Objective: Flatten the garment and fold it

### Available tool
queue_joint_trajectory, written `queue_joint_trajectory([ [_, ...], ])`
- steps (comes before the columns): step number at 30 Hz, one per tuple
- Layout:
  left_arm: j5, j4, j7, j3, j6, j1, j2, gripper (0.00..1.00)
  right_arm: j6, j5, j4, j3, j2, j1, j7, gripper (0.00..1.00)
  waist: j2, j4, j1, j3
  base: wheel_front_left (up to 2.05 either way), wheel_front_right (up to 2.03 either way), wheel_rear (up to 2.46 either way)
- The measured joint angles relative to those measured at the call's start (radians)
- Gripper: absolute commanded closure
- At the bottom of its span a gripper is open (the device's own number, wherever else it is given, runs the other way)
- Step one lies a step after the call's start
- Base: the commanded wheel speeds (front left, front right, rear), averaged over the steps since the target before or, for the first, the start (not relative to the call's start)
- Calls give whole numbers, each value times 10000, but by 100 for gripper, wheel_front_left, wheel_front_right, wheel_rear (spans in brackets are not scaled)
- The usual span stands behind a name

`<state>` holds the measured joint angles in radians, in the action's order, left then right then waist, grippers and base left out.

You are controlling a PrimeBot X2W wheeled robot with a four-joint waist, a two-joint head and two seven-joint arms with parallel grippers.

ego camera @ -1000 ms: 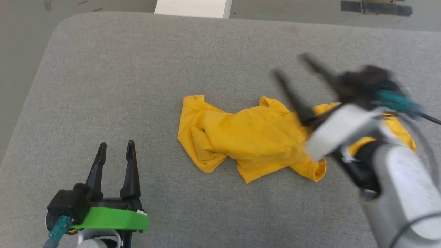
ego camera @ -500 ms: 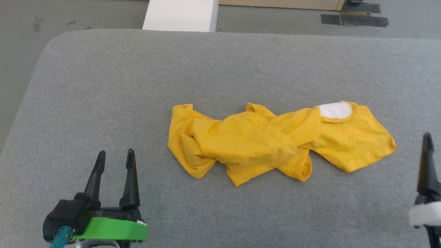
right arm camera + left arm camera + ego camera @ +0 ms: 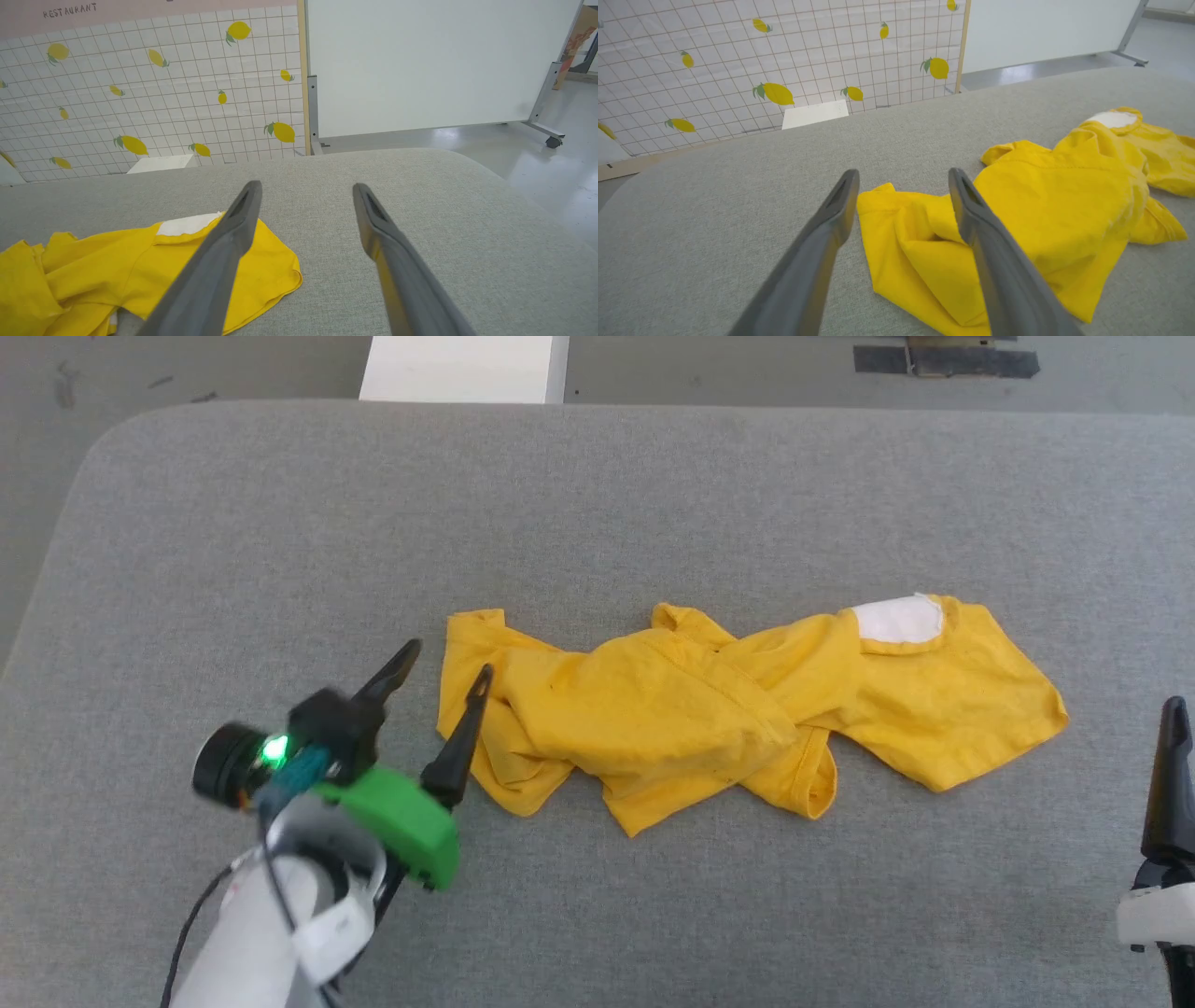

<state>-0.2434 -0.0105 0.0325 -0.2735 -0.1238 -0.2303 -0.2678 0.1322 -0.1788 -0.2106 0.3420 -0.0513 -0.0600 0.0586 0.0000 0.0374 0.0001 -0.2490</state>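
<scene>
left tool [image 3: 448, 658] and right tool [image 3: 306, 185] gape beside one garment [image 3: 691, 719].

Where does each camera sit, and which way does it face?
Head: from the head down onto the garment on the table; left claw, one right claw finger.
Left wrist: along its open claw at the garment's left end.
Right wrist: along its open claw, past the garment's right end.
Shared: both wrists see the lemon wall.
</scene>
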Motion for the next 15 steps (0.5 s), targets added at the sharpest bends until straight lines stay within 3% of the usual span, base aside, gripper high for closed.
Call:
queue_joint_trajectory([
  [7, -1220, 1241, 2017, -1574, 0, -1748, -428, 0, 0, -13, -69, -238, 2, 192, -117, 0, 0, 30, 0, -509, 0, 0, 0],
  [15, -1894, 2343, 3037, -2395, 0, -2677, -673, 0, 0, -73, -67, -355, 2, 196, -148, 0, 0, -75, 0, -939, 0, 0, 0],
])
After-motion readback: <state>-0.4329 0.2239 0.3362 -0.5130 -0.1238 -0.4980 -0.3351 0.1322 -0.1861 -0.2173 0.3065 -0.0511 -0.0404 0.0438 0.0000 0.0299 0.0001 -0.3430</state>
